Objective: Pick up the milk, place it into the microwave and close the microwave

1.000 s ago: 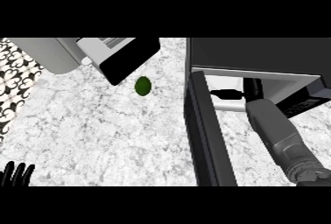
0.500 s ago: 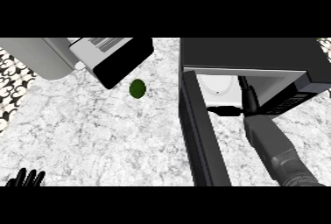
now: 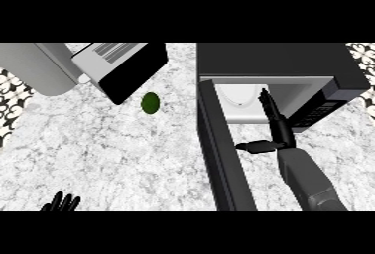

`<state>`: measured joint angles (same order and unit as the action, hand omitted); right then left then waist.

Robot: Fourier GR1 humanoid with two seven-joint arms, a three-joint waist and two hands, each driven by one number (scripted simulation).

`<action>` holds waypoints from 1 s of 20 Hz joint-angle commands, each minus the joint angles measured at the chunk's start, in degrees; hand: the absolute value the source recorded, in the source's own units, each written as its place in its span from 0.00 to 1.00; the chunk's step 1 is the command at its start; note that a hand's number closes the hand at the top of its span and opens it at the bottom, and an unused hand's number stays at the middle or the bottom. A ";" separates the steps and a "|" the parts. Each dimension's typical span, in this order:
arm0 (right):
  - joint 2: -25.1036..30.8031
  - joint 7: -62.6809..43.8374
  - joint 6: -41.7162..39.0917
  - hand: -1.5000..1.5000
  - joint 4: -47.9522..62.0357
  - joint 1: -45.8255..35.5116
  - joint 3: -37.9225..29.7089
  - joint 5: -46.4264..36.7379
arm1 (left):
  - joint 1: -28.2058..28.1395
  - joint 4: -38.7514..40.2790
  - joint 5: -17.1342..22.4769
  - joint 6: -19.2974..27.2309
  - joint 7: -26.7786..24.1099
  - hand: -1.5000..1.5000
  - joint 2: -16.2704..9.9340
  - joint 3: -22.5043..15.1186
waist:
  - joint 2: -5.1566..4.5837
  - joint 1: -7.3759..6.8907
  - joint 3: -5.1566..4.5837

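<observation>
right hand (image 3: 270,111) draws back out of microwave (image 3: 282,62), fingers straight | left hand (image 3: 61,203) stays open, lower-left

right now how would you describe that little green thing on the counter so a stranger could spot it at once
Start at the open microwave, the big black box at the right with its door swung out over the marbled counter. Look left across the bare stone toward the grey and black appliance near the top. Just below that sits the green object, a small dark oval and the only coloured thing there.
</observation>
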<state>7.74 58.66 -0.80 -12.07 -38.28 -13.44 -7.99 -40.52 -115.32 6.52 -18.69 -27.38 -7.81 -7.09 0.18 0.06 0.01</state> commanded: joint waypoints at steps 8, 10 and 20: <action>1.91 1.43 -10.32 0.00 -15.93 15.82 3.71 1.63 | 7.96 2.26 -7.04 -0.74 4.13 0.00 -0.01 -6.41 | 0.26 1.19 -0.10; 1.28 1.58 -14.75 0.00 -19.48 19.38 3.36 4.10 | 5.71 0.39 -7.95 -0.37 6.23 1.00 0.66 -9.42 | 0.48 1.70 -0.12; 7.09 -7.30 -24.40 0.00 -40.40 32.61 2.01 15.46 | 19.31 6.15 -18.50 5.17 13.34 1.00 5.44 -14.47 | 0.13 1.30 -0.09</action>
<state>12.90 52.14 -16.86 -45.56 -9.96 -10.37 2.94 -24.84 -110.98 -8.63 -15.09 -15.88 -3.48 -20.17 0.40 1.75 -0.08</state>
